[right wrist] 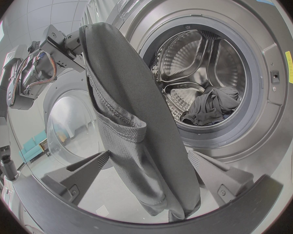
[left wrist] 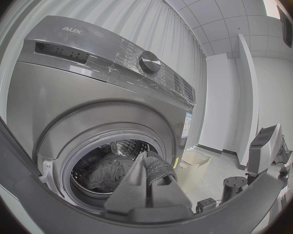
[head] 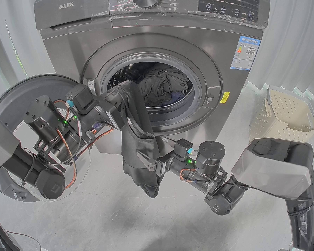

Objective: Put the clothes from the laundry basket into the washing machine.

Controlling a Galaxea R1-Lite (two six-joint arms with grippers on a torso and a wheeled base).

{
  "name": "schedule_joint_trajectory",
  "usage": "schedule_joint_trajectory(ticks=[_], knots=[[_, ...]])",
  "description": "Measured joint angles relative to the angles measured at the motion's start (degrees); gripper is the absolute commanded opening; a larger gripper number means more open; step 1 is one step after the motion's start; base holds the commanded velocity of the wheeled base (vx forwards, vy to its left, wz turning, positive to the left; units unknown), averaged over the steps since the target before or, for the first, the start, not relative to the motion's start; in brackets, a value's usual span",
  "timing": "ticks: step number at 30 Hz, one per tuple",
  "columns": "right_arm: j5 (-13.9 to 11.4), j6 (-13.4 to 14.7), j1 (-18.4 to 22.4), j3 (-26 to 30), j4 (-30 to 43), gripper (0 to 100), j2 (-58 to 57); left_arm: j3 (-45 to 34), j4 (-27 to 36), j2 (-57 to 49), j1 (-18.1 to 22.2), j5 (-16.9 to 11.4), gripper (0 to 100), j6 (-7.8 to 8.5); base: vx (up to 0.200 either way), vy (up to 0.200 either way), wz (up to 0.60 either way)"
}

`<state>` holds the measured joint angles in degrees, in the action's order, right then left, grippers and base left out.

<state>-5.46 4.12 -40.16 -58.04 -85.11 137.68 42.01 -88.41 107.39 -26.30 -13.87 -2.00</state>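
Observation:
A dark grey garment [head: 139, 140] hangs from my left gripper [head: 124, 96], which is shut on its top edge at the left rim of the washing machine's [head: 206, 42] round opening. In the left wrist view the fingers [left wrist: 133, 182] pinch the dark fabric [left wrist: 158, 168]. Lower down, my right gripper [head: 148, 162] is open, and the hanging garment [right wrist: 136, 114] passes between its two spread fingers [right wrist: 97, 161]. Other dark clothes [head: 164, 84] lie inside the drum [right wrist: 185, 59]. The cream laundry basket [head: 286, 115] stands on the floor to the machine's right.
The machine's round glass door [head: 31, 88] is swung open to the left, behind my left arm. Grey floor [head: 111, 220] spreads in front of the machine. White curtains [head: 296, 35] hang behind it.

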Motion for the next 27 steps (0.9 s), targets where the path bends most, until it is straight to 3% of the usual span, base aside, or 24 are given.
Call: schedule_joint_trajectory(ticks=[1, 2, 16, 20, 27], knots=[[0.0, 0.0, 0.0, -0.5, 0.0, 100, 0.2, 0.0, 0.0, 0.0, 0.0, 0.0, 0, 0.0, 0.0, 0.0, 0.0], [0.0, 0.0, 0.0, -1.0, 0.0, 0, 0.3, 0.0, 0.0, 0.0, 0.0, 0.0, 0, 0.01, 0.0, 0.0, 0.0], [0.0, 0.1, -0.4, -2.0, -0.6, 0, -0.4, 0.0, -0.2, 0.5, 0.1, 0.0, 0, 0.04, 0.0, 0.0, 0.0], [0.1, 0.1, -0.3, 1.0, -0.6, 0, -2.8, 0.0, -0.2, 0.5, 0.5, -0.2, 0, 0.04, 0.0, 0.0, 0.0], [0.3, 0.0, 0.0, 11.6, -0.2, 0, -10.9, 0.6, -0.1, 0.5, 2.6, -0.5, 0, -0.07, 0.0, 0.0, 0.0]])
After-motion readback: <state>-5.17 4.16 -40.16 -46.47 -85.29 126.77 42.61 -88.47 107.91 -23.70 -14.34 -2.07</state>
